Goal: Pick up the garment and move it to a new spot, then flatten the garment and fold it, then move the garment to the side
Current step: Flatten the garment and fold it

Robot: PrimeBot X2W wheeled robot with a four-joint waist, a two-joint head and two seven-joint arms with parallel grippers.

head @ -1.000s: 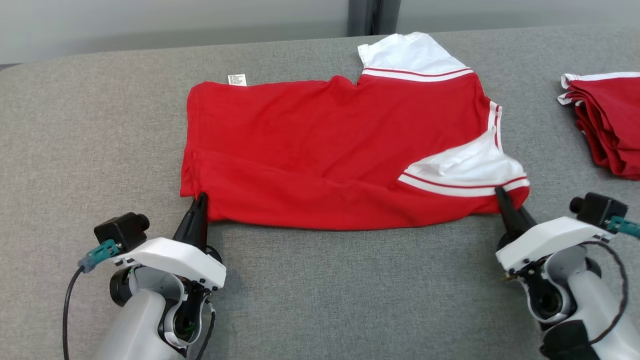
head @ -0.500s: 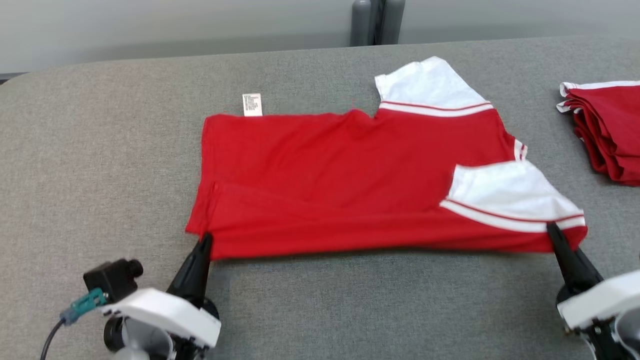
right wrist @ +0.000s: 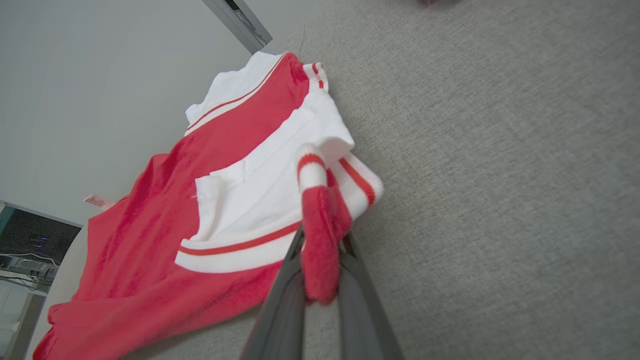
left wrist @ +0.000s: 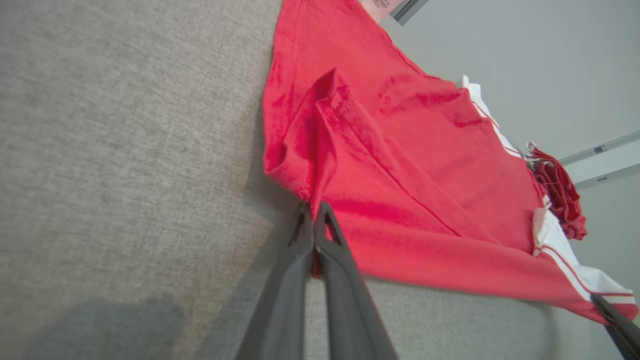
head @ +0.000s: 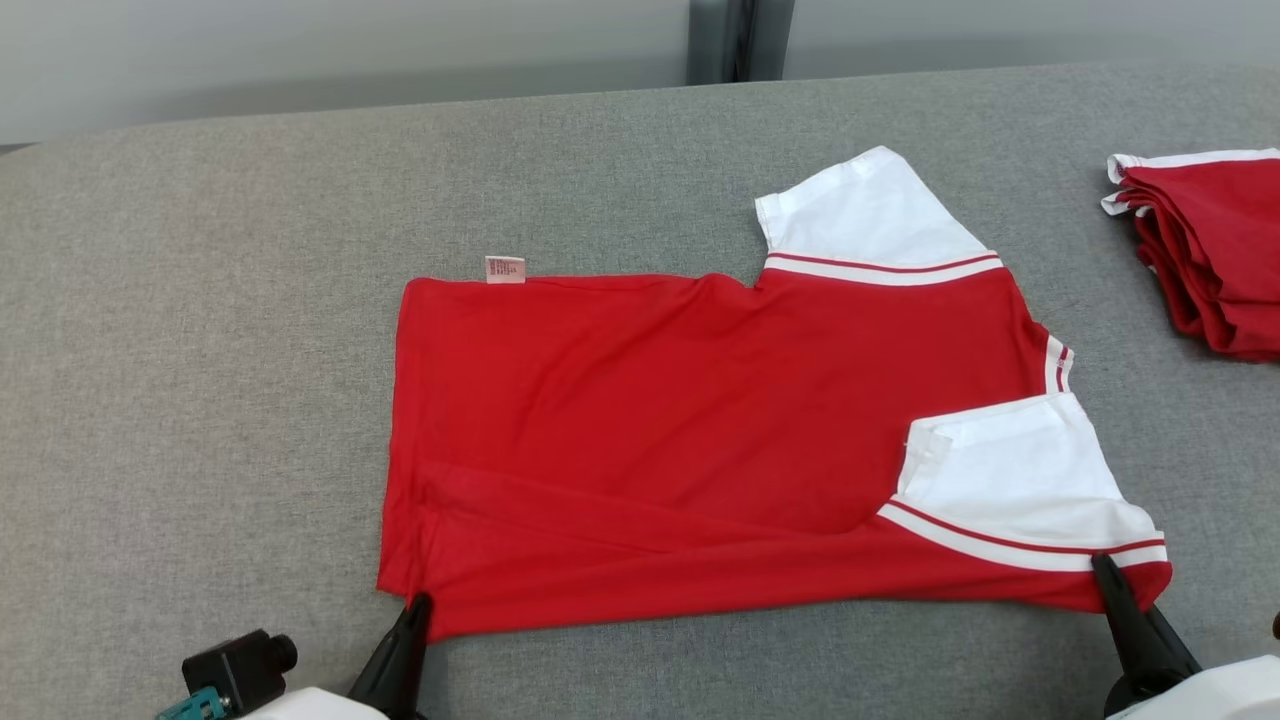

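Red shirt (head: 700, 420), soft, light and floppy, best taken at corners: left claw (head: 418, 604) clamps the hem corner, right claw (head: 1102, 566) clamps the striped sleeve corner.

I am looking down over a grey woven counter (head: 200, 400) that is spreading across my whole head view. Near its right edge a stack of folded red clothes (head: 1215, 270) with white trim is lying, partly cut off by the frame. Behind the counter a pale grey wall (head: 300, 50) is rising, and a dark upright post (head: 738, 40) is standing against it.
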